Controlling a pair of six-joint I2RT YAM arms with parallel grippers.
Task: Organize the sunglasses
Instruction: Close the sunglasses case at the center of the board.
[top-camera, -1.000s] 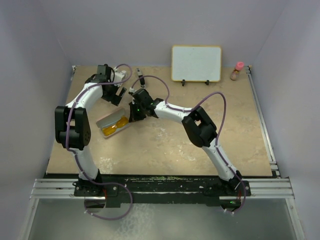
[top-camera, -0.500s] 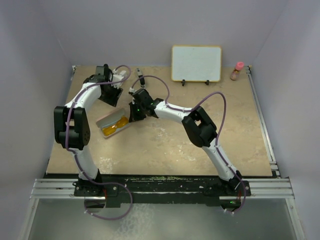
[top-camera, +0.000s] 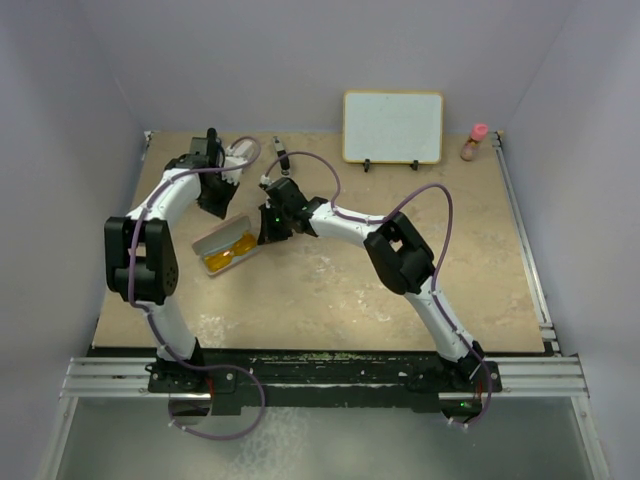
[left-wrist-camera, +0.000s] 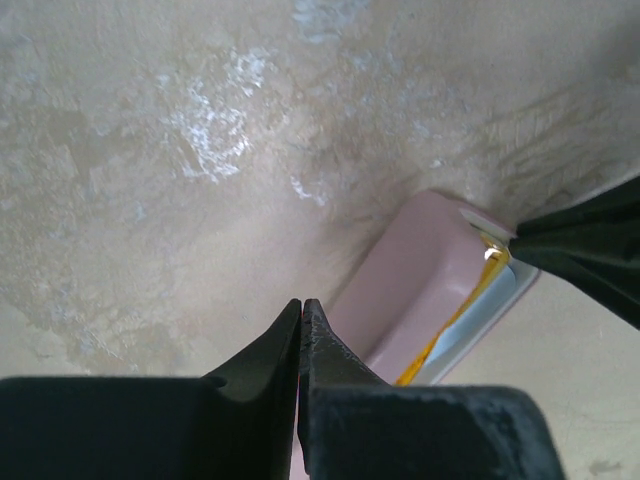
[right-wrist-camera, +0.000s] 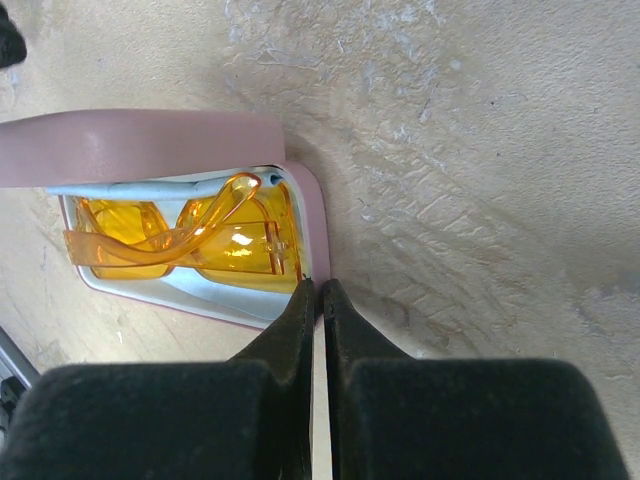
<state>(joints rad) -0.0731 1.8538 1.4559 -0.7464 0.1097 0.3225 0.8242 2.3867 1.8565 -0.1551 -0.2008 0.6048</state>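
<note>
In the left wrist view only a thin orange sliver of the sunglasses (left-wrist-camera: 442, 340) shows beyond the pink case (left-wrist-camera: 410, 275), whose near end sits behind the left gripper (left-wrist-camera: 301, 312). In the right wrist view, whether the right gripper (right-wrist-camera: 318, 290) pinches the case rim or merely meets over it is unclear. From above, the pink-capped item (top-camera: 474, 143) is too small to identify.

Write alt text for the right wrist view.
Orange sunglasses lie folded inside an open pink case on a mottled beige table, with the lid raised at the top of the picture. The right tool has its two dark fingers pressed nearly together, tips at a corner of the case's rim.
</note>
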